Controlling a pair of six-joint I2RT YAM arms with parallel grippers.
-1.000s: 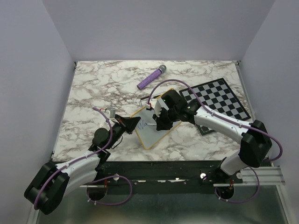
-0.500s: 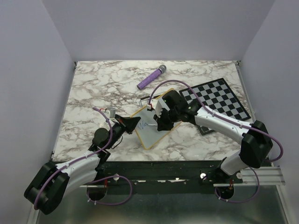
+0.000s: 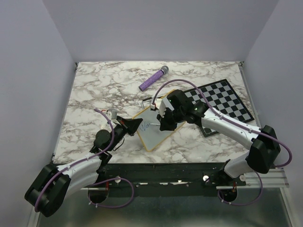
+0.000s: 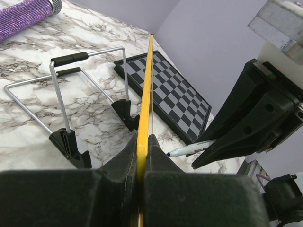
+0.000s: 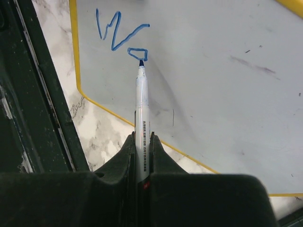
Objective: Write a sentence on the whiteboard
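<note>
right wrist view: right gripper (image 5: 141, 138) pinches the marker (image 5: 141, 97), tip on the sentence (image 5: 120, 35) on the whiteboard (image 5: 213, 94) mid-table; left gripper (image 4: 142, 143) clamps its near-left frame edge, apt since the board looks light, stiff, slick.

- Your left gripper (image 4: 142, 144) was clamped on the whiteboard (image 4: 147, 85) by its yellow frame — the board stood edge-on to this camera.
- To its left, a wire stand (image 4: 71, 145) with black feet sat on the marble table (image 4: 94, 47).
- To its right, your right gripper (image 4: 222, 142) held a marker (image 4: 189, 149), tip pointing at the board.
- Beyond lay a chessboard (image 4: 175, 94), and a purple glittery cylinder (image 4: 23, 19) showed at top left.
</note>
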